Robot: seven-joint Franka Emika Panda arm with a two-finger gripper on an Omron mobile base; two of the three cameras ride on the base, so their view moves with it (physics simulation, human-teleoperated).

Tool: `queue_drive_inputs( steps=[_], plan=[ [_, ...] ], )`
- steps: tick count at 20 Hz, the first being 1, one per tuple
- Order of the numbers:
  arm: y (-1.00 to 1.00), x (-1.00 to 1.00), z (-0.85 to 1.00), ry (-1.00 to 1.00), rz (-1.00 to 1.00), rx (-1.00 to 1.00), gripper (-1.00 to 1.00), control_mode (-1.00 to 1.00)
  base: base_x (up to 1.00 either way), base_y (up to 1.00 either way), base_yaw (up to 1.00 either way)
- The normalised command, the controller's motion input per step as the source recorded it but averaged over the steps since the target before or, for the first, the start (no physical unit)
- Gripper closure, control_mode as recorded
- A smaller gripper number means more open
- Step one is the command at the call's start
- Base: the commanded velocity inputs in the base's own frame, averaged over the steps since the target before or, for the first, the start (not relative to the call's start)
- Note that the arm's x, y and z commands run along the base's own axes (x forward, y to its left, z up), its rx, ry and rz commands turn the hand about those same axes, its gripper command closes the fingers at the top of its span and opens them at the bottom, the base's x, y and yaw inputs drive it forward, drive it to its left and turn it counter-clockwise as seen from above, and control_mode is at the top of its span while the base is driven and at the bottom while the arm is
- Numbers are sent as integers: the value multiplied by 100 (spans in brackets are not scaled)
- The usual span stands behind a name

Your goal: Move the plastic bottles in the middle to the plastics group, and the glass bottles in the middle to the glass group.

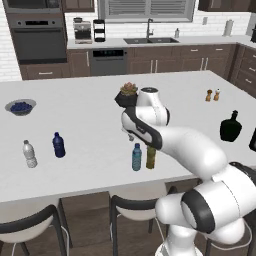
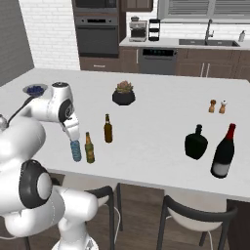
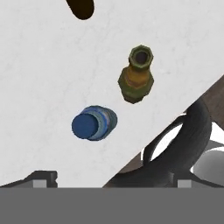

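Surface (image 1: 75,125), stock and status.

Middle lot, unsorted, near the front edge: teal bottle (image 1: 136,157), upright; olive bottle (image 1: 151,157) just beside it; amber bottle (image 2: 108,129) a little further back.

Plastics group, left end: clear bottle (image 1: 29,154) and navy bottle (image 1: 58,145), standing near each other.

Glass group, right end: squat black bottle (image 2: 196,142) and dark red-capped bottle (image 2: 223,152).

Claw (image 3: 112,183): spread wide, holding nothing, hanging above the teal bottle, cap between the fingertips' line and the olive bottle.

Progress: judged none delivered; all three middle bottles remain to be moved. Teal bottle appears first in hand.
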Motion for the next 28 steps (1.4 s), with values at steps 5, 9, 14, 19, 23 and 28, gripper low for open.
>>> queue_drive_inputs(
  steps=[5,9,14,19,23,28],
  plan=[
    [0,17,-17,0,0,0,-100,-100,0,0,0],
    [0,24,-21,0,0,0,-100,-100,0,0,0],
    [0,30,-19,0,0,0,-100,-100,0,0,0],
    [1,30,-15,0,0,0,-100,-100,0,0,0],
    [0,10,-12,0,0,0,-100,-100,0,0,0],
    [0,-5,-10,2,-2,0,-100,-100,0,0,0]
  ],
)
